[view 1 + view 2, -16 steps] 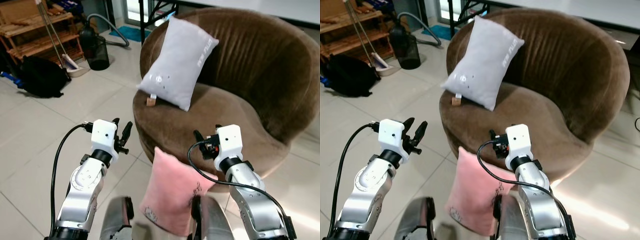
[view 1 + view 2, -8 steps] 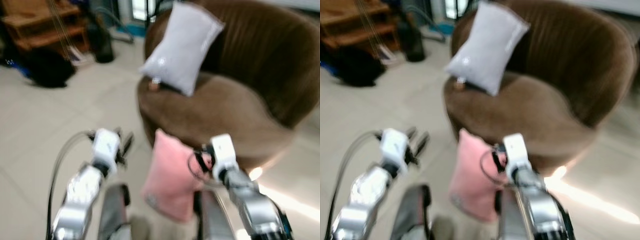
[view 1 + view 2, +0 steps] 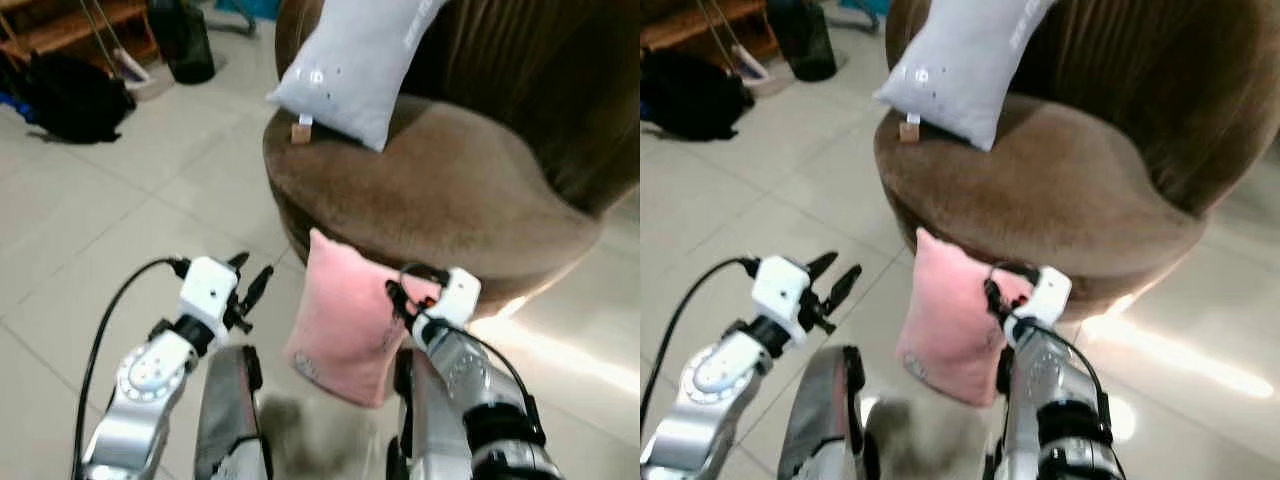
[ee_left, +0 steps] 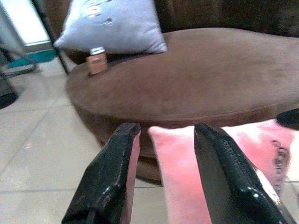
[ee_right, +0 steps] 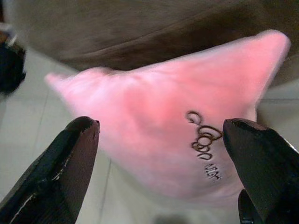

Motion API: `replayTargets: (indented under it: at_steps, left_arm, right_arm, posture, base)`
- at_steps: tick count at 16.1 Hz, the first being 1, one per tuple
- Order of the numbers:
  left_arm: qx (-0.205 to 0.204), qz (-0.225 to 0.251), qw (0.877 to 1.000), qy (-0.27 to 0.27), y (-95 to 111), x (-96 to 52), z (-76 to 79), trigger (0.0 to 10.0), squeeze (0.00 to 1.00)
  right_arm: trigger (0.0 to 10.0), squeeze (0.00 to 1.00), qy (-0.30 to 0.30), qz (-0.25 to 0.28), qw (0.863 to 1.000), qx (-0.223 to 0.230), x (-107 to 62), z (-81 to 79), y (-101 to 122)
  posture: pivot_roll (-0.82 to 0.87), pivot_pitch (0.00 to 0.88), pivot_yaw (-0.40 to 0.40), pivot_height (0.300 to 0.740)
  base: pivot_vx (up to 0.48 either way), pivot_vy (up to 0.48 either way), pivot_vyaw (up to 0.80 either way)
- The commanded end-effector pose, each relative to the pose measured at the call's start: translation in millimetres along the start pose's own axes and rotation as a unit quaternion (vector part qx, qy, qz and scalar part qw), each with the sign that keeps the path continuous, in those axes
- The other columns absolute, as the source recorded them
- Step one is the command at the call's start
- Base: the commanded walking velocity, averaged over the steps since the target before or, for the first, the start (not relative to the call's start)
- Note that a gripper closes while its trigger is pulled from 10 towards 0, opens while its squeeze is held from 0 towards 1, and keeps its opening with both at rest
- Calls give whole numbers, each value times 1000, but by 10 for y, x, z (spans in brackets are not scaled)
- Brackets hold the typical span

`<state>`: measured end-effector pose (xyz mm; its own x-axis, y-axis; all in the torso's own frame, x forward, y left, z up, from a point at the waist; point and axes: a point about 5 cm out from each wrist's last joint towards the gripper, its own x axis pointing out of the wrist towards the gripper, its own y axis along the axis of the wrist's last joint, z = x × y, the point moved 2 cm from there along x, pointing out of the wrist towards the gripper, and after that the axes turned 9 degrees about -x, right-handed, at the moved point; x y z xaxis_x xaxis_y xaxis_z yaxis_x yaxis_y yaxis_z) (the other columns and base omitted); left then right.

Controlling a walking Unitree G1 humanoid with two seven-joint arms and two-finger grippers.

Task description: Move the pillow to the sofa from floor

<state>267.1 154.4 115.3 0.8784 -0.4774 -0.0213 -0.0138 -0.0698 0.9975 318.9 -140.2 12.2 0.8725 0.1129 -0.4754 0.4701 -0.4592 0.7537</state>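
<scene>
Pink pillow (image 3: 345, 325) with dark embroidery, upright against brown sofa (image 3: 450, 190), between spread-fingered left end effector (image 3: 250, 288) and right end effector (image 3: 397, 297).

Pink pillow (image 5: 159, 140) between spread fingers (image 5: 60, 172)

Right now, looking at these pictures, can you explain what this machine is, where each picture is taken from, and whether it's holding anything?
This is a walking humanoid robot with two silver arms, each ending in two black fingers. Two pictures come from cameras in its head, looking down; the other two come from cameras on its wrists, looking along the fingers. A pink pillow stands on the tiled floor, leaning against a round brown sofa. A grey pillow and a small brown object lie on the seat. The left gripper and right gripper are open on either side of the pink pillow. Nothing is held.
</scene>
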Motion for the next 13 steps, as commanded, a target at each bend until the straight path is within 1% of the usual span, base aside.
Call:
replayTargets:
  at_steps: [1, 2, 3, 4, 5, 7, 10, 12, 13]
  left_arm:
    - [-7, 0, 1000, -24, 45, -31, 56, 10000, 0]
    - [-8, 2, 999, -40, 88, -50, 83, 10000, 0]
    - [-21, -7, 997, -73, 111, -75, 137, 10000, 0]
    - [-26, -11, 996, -88, 118, -98, 159, 10000, 0]
    - [-32, -23, 993, -111, 131, -155, 189, 10000, 0]
    - [-30, -34, 991, -123, 170, -252, 199, 10000, 0]
    - [-30, -46, 990, -131, 233, -346, 205, 10000, 0]
    - [-32, -51, 989, -135, 274, -401, 221, 10000, 0]
    - [-32, -57, 988, -140, 285, -416, 230, 10000, 0]
  right_arm:
    - [10000, 1000, -15, 12, 1000, 24, 22, 43, 20]
    - [10000, 1000, -19, 16, 999, 35, 52, 59, 42]
    - [10000, 1000, -30, 32, 998, 47, 76, 95, 113]
    - [10000, 1000, -35, 40, 997, 56, 80, 110, 142]
    - [10000, 1000, -43, 60, 994, 76, 94, 140, 209]
    - [10000, 1000, -51, 80, 991, 90, 101, 171, 256]
    - [10000, 1000, -78, 95, 991, 58, 125, 191, 307]
    - [10000, 1000, -86, 95, 990, 54, 139, 178, 314]
    - [10000, 890, -85, 95, 990, 56, 151, 158, 323]
  posture:
    - [97, 210, 62, 521]
    - [113, 224, 77, 521]
    - [128, 245, 92, 521]
    - [137, 253, 99, 521]
    - [155, 267, 111, 521]
    - [183, 280, 118, 521]
    - [225, 300, 124, 521]
    - [255, 309, 134, 521]
    - [267, 311, 136, 521]
  base:
    - [0, 0, 0]
    - [0, 0, 0]
    - [0, 0, 0]
    - [0, 0, 0]
    - [0, 0, 0]
    - [0, 0, 0]
    - [0, 0, 0]
    - [0, 0, 0]
    - [0, 0, 0]
